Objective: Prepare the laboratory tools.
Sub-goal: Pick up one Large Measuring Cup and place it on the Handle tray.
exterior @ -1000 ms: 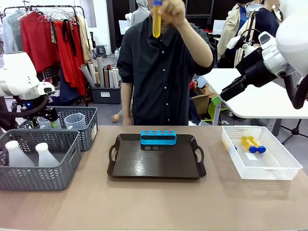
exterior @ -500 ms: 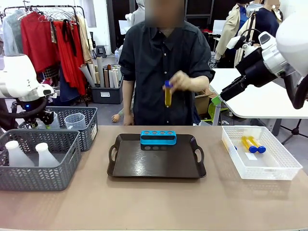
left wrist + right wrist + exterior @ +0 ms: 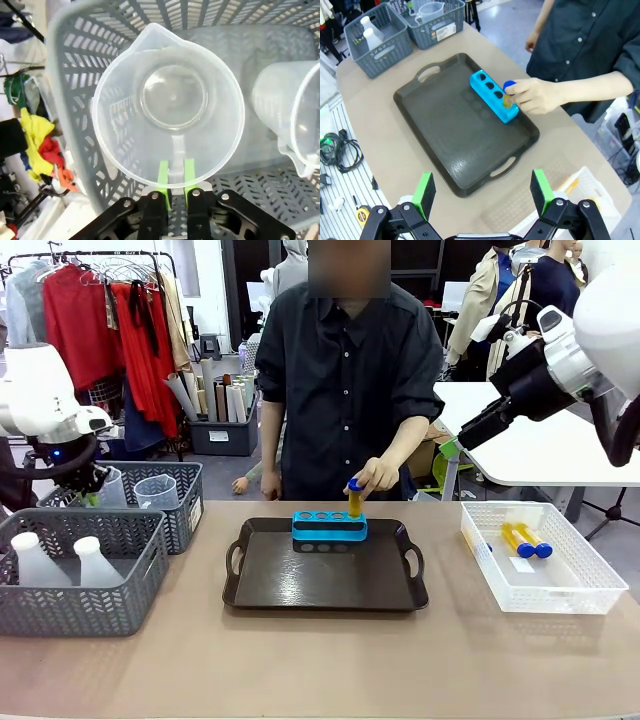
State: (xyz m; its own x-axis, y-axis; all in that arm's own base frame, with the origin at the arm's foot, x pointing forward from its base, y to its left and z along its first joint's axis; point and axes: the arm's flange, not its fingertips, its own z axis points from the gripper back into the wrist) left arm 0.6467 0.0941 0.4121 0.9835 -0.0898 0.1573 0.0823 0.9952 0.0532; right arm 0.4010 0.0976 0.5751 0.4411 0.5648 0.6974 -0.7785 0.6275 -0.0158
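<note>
Green pads [image 3: 163, 172] of the left tool [image 3: 175, 173] pinch the clear beaker [image 3: 170, 100] by its handle over the grey basket [image 3: 80, 105], the right tool [image 3: 484, 184] spread wide.

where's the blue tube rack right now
In the front view the blue tube rack stands at the far edge of the dark tray, mid-table, where the person's hand holds a blue-capped tube at its right end.

Tan table [image 3: 320, 665] with grey mesh baskets [image 3: 80, 605], black tray [image 3: 325, 585], white lattice bin [image 3: 560, 600]
</note>
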